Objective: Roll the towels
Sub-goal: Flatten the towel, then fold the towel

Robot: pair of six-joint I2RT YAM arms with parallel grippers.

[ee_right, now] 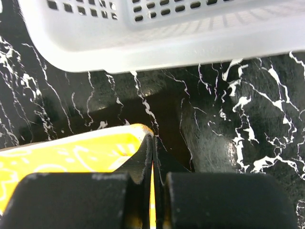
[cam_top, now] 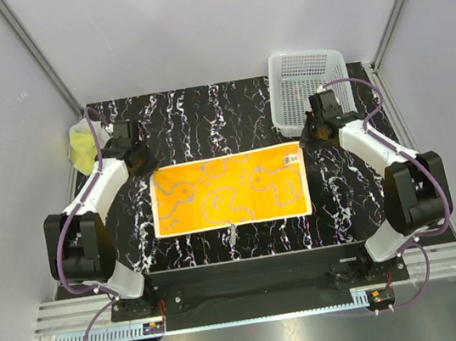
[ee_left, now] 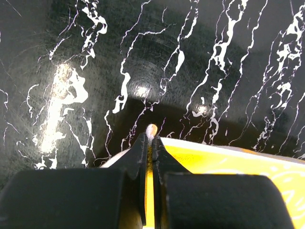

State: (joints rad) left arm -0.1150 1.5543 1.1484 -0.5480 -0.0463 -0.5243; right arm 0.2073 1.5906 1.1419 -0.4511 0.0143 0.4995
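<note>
Top external view: the orange towel (cam_top: 229,192) is spread out at the middle of the table (cam_top: 202,114), with its far edge held up by the two grippers. The left gripper (cam_top: 143,164) is at its far left corner and the right gripper (cam_top: 308,134) at its far right corner. The yellow towel (cam_top: 83,147) sits bunched at the table's left edge, well apart. The basket (cam_top: 305,53) stands just behind the right gripper. Risk: uneven pull by the two arms would skew the cloth and give a crooked roll.

Left wrist view: the left gripper (ee_left: 151,138) has its fingers pressed together on the very tip of the orange towel (ee_left: 228,162), with only a sliver of cloth past them. Risk: so shallow a bite may slip once the corner is dragged.

Right wrist view: the right gripper (ee_right: 152,140) is likewise clamped on the corner tip of the orange towel (ee_right: 71,152), with the basket (ee_right: 143,47) close ahead. Risk: any forward travel could strike and shove the basket, and the same thin hold could be lost.
</note>
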